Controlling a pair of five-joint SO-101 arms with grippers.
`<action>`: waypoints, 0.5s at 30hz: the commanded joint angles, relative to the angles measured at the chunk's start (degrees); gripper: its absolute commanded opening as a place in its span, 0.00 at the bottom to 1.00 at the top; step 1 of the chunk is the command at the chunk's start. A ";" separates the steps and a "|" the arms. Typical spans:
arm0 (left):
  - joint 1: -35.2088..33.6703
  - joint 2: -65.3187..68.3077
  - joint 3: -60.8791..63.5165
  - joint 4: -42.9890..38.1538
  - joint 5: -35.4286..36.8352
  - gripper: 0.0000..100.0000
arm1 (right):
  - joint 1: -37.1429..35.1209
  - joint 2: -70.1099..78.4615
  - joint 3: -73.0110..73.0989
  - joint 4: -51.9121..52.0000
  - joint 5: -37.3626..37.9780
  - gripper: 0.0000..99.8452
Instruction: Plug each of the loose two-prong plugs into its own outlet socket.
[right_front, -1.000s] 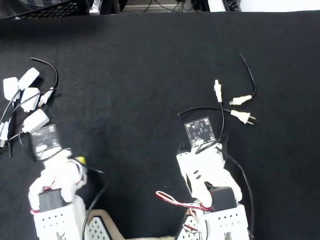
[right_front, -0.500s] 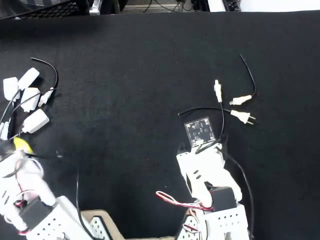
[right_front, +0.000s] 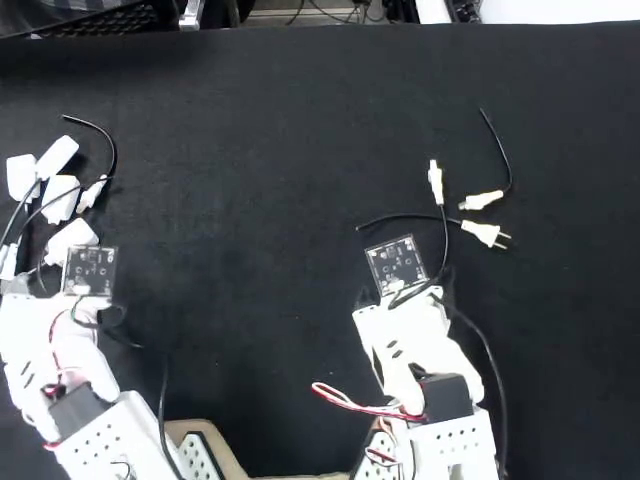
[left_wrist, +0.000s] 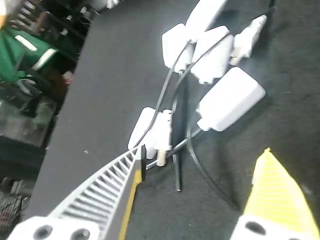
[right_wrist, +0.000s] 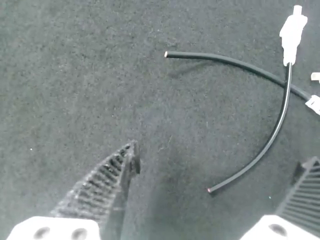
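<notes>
Left hand (left_wrist: 202, 155) just swung over beside the white plastic outlet sockets (left_wrist: 230, 100), part open, empty, so plugging hasn't started yet.

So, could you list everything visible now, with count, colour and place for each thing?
White plastic socket blocks: five, white, clustered at the table's left edge.
White two-prong plugs on black cords: three, white, loose on the table's right side.
Small white plugs: two, white, at the socket cluster.
Black table cover: one, black, under everything.
Left gripper: one, grey and yellow fingers, open over the socket blocks.
Right gripper: one, black fingers, open short of the plugs.
</notes>
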 joint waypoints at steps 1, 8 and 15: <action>1.54 8.88 -11.74 1.76 -0.44 0.35 | -0.53 -4.26 -0.13 0.18 0.44 0.46; -1.01 48.18 -37.76 2.29 -13.71 0.35 | -0.53 -4.26 -0.13 0.26 0.44 0.46; -4.79 78.68 -58.33 2.37 -28.57 0.35 | -0.53 -4.26 -0.13 0.18 0.44 0.46</action>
